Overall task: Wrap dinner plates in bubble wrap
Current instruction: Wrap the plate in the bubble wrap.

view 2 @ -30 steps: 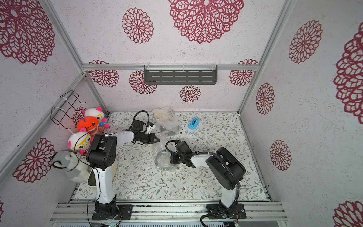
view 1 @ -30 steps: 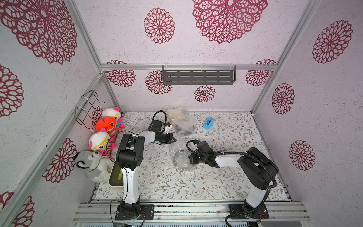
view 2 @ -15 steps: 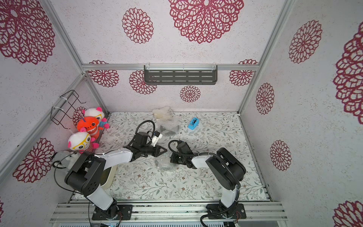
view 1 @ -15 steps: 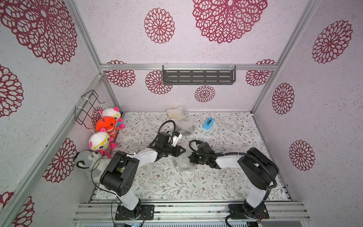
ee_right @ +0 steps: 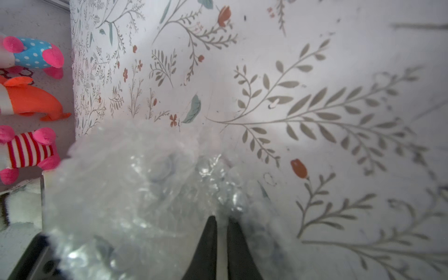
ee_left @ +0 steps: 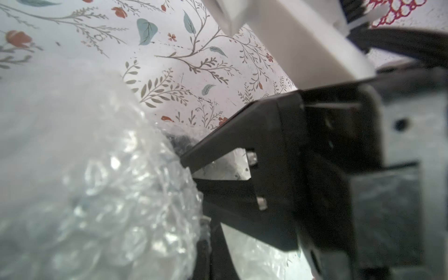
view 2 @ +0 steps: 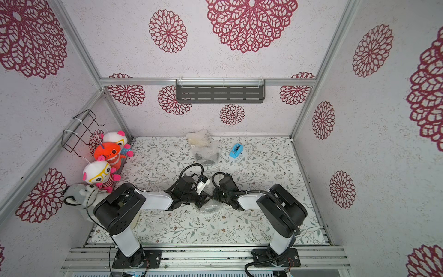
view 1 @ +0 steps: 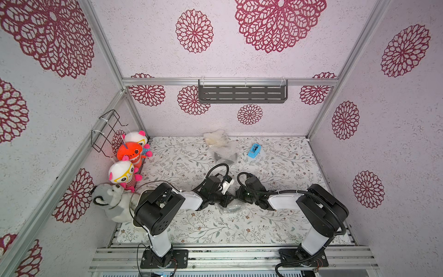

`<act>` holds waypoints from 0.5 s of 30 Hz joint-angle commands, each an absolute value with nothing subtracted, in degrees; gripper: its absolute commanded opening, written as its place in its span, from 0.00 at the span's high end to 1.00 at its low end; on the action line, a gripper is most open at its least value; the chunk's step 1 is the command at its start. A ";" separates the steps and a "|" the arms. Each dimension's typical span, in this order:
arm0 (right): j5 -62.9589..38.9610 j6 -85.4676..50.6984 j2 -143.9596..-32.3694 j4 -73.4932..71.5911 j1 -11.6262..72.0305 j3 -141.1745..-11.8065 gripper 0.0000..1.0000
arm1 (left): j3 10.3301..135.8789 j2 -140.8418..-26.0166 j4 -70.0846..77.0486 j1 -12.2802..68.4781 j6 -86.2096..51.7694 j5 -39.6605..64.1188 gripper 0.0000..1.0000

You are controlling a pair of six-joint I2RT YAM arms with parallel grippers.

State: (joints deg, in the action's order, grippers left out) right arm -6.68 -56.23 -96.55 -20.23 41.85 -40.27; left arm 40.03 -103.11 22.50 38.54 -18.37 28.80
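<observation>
both arms reach in to the middle of the floral worktop (view 1: 275, 215), the left from 8 o'clock and the right from 4 o'clock, and meet over a crumpled bundle of bubble wrap (view 1: 239, 206) lying at the centre. a dark curved plate rim (view 1: 229, 210) shows through the film; which plate it is cannot be told. the left end effector (view 1: 224, 203) sits on the 9 o'clock side of the bundle with its jaws together, and in its wrist view the wrap (ee_left: 97, 194) crowds right up against the lens, so whether any film is caught cannot be told. the right end effector (ee_right: 221, 219) comes in from 3 o'clock; its two black fingers (ee_right: 208, 242) stand a narrow gap apart with their tips at the edge of the wrap (ee_right: 135, 194). at 12 o'clock, well apart from the arms, a second wrapped bundle (view 1: 225, 156) shows a black crescent under its film, and a pale wrapped bundle (view 1: 215, 139) lies just beyond it near the back wall. a blue tape dispenser (view 1: 254, 151) stands at 1 o'clock. plush toys (view 1: 130, 153) line the 9 o'clock wall, a grey plush (view 1: 110, 201) nearest the left arm's base.
</observation>
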 commanded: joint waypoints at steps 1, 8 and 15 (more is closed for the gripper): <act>-2.67 -54.06 -90.17 -19.60 40.88 -40.12 0.76 | 38.96 -107.08 22.09 39.90 -17.07 29.25 1.00; -10.75 -55.90 -84.00 -24.52 37.84 -36.01 0.61 | 38.06 -106.92 24.49 39.87 -17.03 27.79 1.00; -15.87 -56.11 -90.87 -18.94 39.45 -43.02 0.51 | 37.79 -107.20 26.18 40.01 -16.61 27.43 1.00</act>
